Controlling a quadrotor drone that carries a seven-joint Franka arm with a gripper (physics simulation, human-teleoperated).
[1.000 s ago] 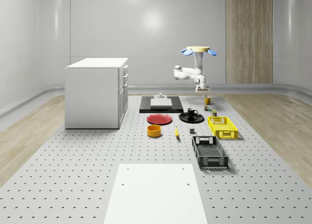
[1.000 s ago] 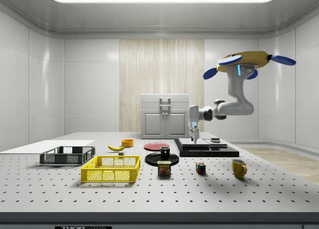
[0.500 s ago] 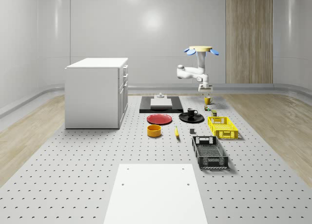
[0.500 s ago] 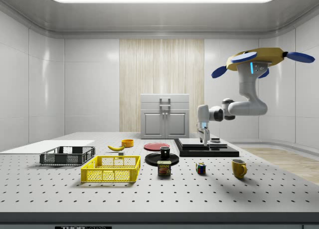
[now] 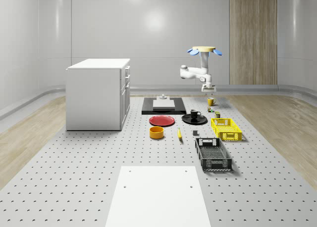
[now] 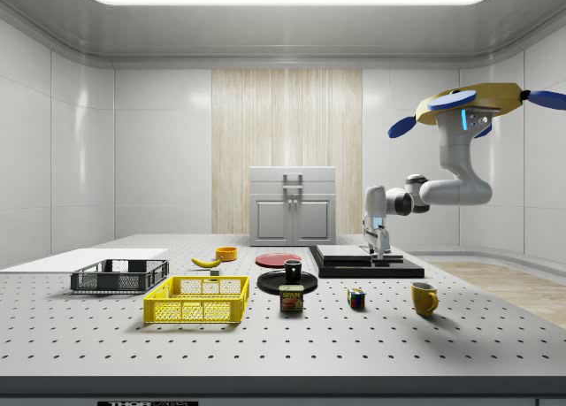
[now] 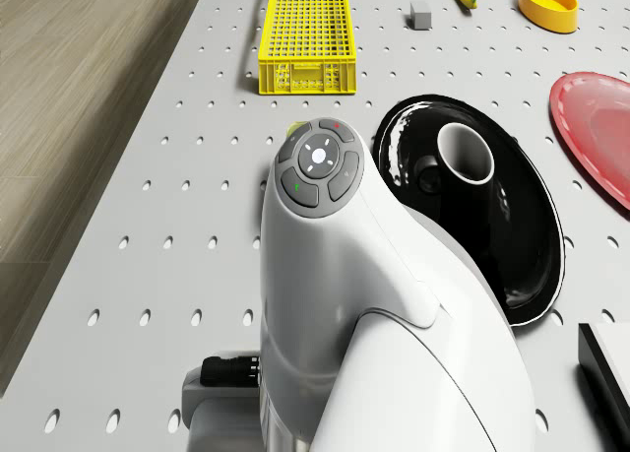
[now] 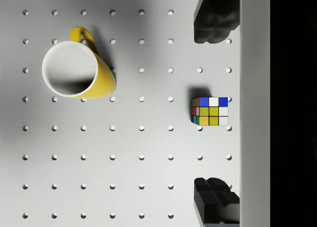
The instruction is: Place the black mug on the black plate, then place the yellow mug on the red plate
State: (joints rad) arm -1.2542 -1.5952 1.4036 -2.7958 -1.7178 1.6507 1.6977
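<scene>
While the drone hovers, black mug on black plate, end effector released above table.

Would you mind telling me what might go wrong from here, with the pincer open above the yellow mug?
1. The yellow mug sits off to one side of the open pincer, so a straight descent would probably miss it.
2. The Rubik's cube lies between the fingers; closing could grab it instead.
3. The black mug already stands on the black plate, near the red plate; a careless carry might knock it.
</scene>
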